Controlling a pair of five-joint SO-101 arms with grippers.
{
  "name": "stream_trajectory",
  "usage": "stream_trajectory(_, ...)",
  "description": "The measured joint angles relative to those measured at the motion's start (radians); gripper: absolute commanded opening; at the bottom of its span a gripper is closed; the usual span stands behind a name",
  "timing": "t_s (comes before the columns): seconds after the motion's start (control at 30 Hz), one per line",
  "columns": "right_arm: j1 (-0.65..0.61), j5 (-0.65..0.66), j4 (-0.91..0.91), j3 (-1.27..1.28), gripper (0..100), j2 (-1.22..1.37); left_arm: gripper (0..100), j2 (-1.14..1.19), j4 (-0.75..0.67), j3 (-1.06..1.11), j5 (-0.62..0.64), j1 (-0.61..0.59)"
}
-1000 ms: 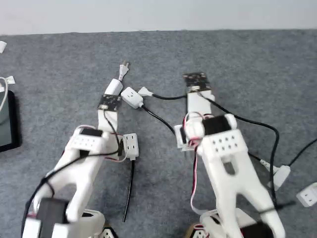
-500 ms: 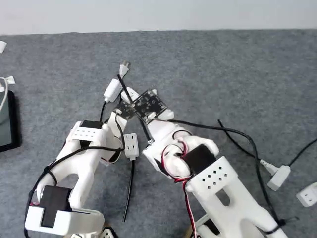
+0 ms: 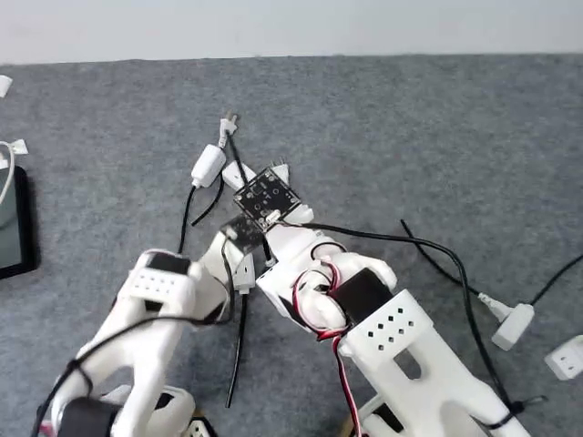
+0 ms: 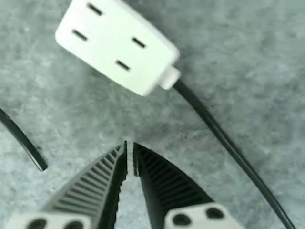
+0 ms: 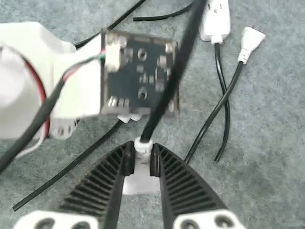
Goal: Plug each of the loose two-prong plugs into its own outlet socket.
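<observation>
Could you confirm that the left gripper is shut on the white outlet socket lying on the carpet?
Not quite: the left gripper is shut on nothing. The white outlet socket lies on the carpet, apart from the gripper's tips, as the left wrist view shows.

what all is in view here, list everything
plug: 1, white, two prongs, far side of the table
sockets: 2, white, black cords, near the plug
socket block: 1, white, four slots, black cord, just ahead of the left gripper
held piece: 1, white, black cord, plug or socket unclear, in the right gripper
blocks: 2, white, right edge
panel: 1, dark, left edge
table: 1, grey
left gripper: 1, black, shut, empty
right gripper: 1, black, shut on the held piece
</observation>
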Motion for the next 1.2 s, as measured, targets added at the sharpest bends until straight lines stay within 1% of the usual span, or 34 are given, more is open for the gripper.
stream_trajectory(0.33,-0.006,-0.02,-0.026,0.0,0.8,0.0,2,-0.051,-0.006,0.02,-0.046,0.034)
stream_trajectory(0.43,-0.008,-0.071,-0.06,0.0,0.8,0.04,2,-0.052,-0.008,0.031,-0.048,0.041)
stream_trajectory(0.53,0.023,-0.157,-0.124,0.0,0.8,0.109,2,-0.052,-0.011,0.031,-0.043,0.041)
stream_trajectory(0.57,0.037,-0.187,-0.149,0.002,0.8,0.133,2,-0.052,-0.014,0.029,-0.032,0.04)
stream_trajectory(0.67,0.06,-0.259,-0.203,0.0,0.8,0.189,2,-0.052,-0.068,0.032,0.06,0.021)
stream_trajectory(0.77,0.077,-0.344,-0.238,0.0,0.8,0.21,2,-0.081,-0.137,0.038,0.167,-0.034)
stream_trajectory(0.9,0.074,-0.404,-0.27,0.0,0.8,0.218,2,-0.15,-0.169,0.041,0.278,-0.129)
stream_trajectory(1.0,0.074,-0.43,-0.293,0.0,0.8,0.218,2,-0.176,-0.193,0.048,0.333,-0.216)
stream_trajectory(1.1,0.074,-0.442,-0.305,0.0,0.8,0.242,2,-0.18,-0.279,0.094,0.368,-0.305)
stream_trajectory(1.2,0.074,-0.474,-0.305,-0.026,0.8,0.319,2,-0.18,-0.318,0.1,0.413,-0.351)
